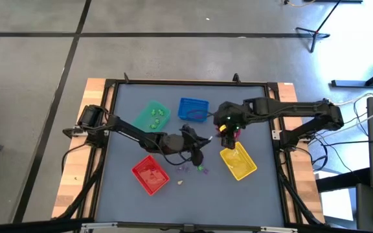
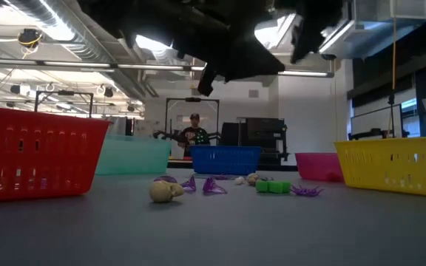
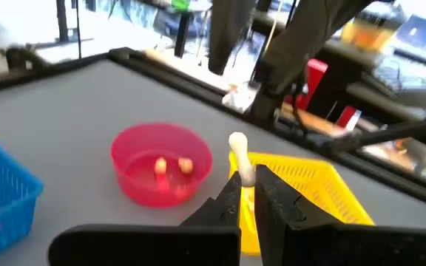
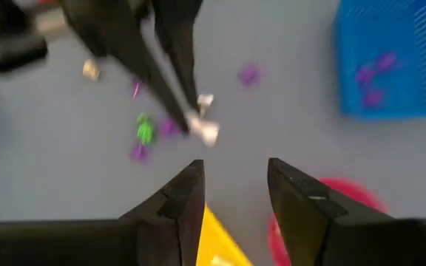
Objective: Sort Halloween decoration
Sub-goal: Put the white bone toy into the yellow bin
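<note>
Trays come first: we count four on the grey table (image 1: 125, 123) — a red tray (image 1: 150, 175), a green tray (image 1: 152, 116), a blue tray (image 1: 193, 109) and a yellow tray (image 1: 238, 162) — plus one round pink bowl (image 3: 161, 171). In the low view we can count about six loose trinkets (image 2: 220, 185) on the table between the red and yellow trays: a pale little skull (image 2: 166, 191), some purple bits and one green piece. Two pale pieces sit in the pink bowl, and a few purple ones lie in the blue tray. The table's near edge and its near right corner have lots of open room. The left gripper (image 3: 245, 193) hangs over the middle of the table, just beside the yellow tray, its fingers pinching a small white bone (image 3: 240, 159) that pokes up between them. The right gripper (image 4: 234, 191) hovers above the pink bowl and the yellow tray's corner — its fingers are spread apart and hold nothing. The loose trinkets lie near the left gripper.
</note>
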